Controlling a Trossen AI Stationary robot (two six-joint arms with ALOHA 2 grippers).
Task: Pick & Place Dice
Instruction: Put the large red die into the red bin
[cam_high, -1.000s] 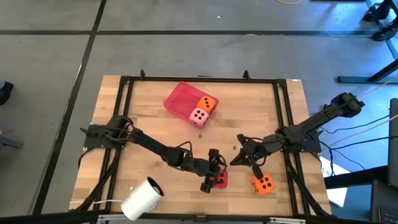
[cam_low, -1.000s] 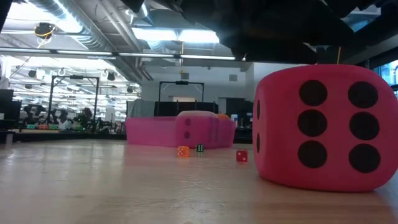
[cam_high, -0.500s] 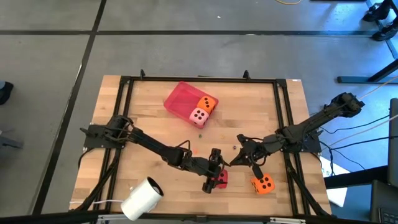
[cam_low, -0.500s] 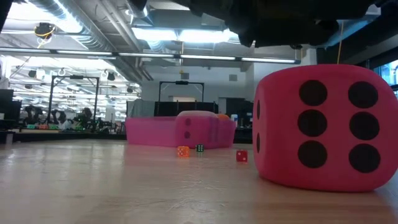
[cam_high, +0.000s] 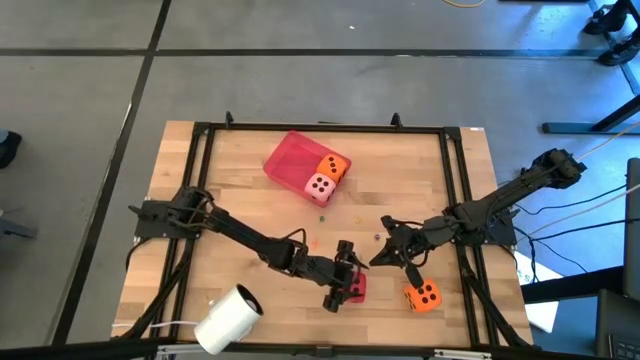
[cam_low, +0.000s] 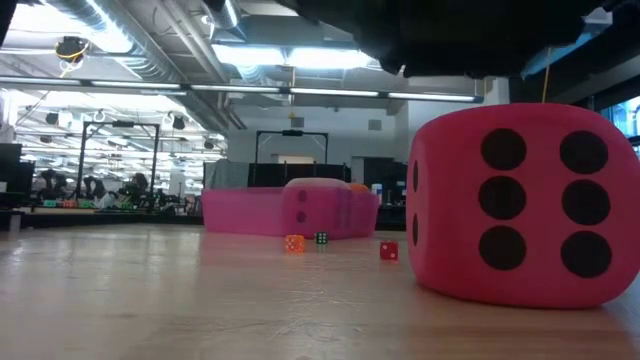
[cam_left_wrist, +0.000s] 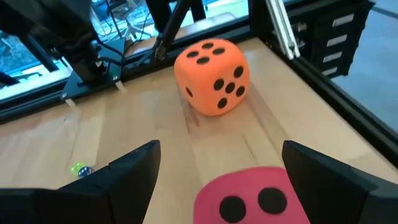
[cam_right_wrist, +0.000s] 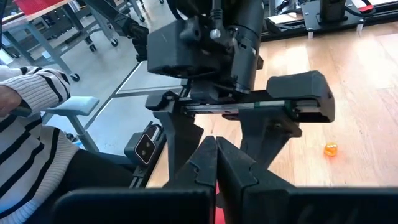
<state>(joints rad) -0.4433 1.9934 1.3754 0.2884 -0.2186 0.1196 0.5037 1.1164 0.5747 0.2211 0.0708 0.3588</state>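
Note:
The red die (cam_high: 354, 288) rests on the table near its near edge and shows large in the low view (cam_low: 520, 205). My left gripper (cam_high: 347, 277) hangs over it, open. In the left wrist view its fingers (cam_left_wrist: 134, 174) stand on either side of the red die (cam_left_wrist: 245, 196), with a gap on each side. One orange die (cam_high: 422, 296) sits on the table to the right (cam_left_wrist: 212, 76). My right gripper (cam_high: 381, 252) is shut (cam_right_wrist: 216, 149) and hovers beside the left one. A second orange die (cam_high: 334, 165) and the pink die (cam_high: 319, 186) lie on the red tray (cam_high: 287, 157).
A white roll (cam_high: 228, 318) lies at the table's near left corner. Tiny coloured beads (cam_high: 322, 217) are scattered mid-table (cam_low: 293, 243). A black frame (cam_high: 320, 128) runs round the table. A person's striped sleeve (cam_right_wrist: 25, 106) shows beyond the table.
My left gripper has shifted slightly above the red die, which has stayed in place on the table.

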